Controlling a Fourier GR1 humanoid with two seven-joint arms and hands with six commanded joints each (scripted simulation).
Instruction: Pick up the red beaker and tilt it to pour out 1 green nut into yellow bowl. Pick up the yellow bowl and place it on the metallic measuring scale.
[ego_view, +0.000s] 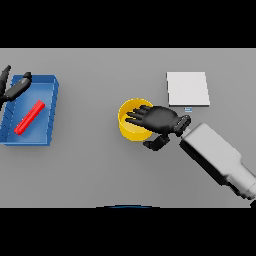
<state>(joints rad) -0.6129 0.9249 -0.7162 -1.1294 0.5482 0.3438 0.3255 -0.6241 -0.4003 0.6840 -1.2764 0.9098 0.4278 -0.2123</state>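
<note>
The yellow bowl (129, 120) stands at the table's middle. My right hand (159, 119) lies over its right half, fingers stretched across the rim and the thumb (156, 143) curled below the bowl's right side; it hides part of the bowl's inside. The red beaker (30, 117) lies tilted inside a blue tray (50, 115) at the left. My left hand (15, 88) hovers over the tray's far left corner, fingers straight. The metallic scale (188, 89) is a pale square plate at the back right, just beyond my right hand. No green nut shows.
The blue tray sits near the table's left edge. Grey tabletop (90, 170) stretches in front of the bowl and between tray and bowl.
</note>
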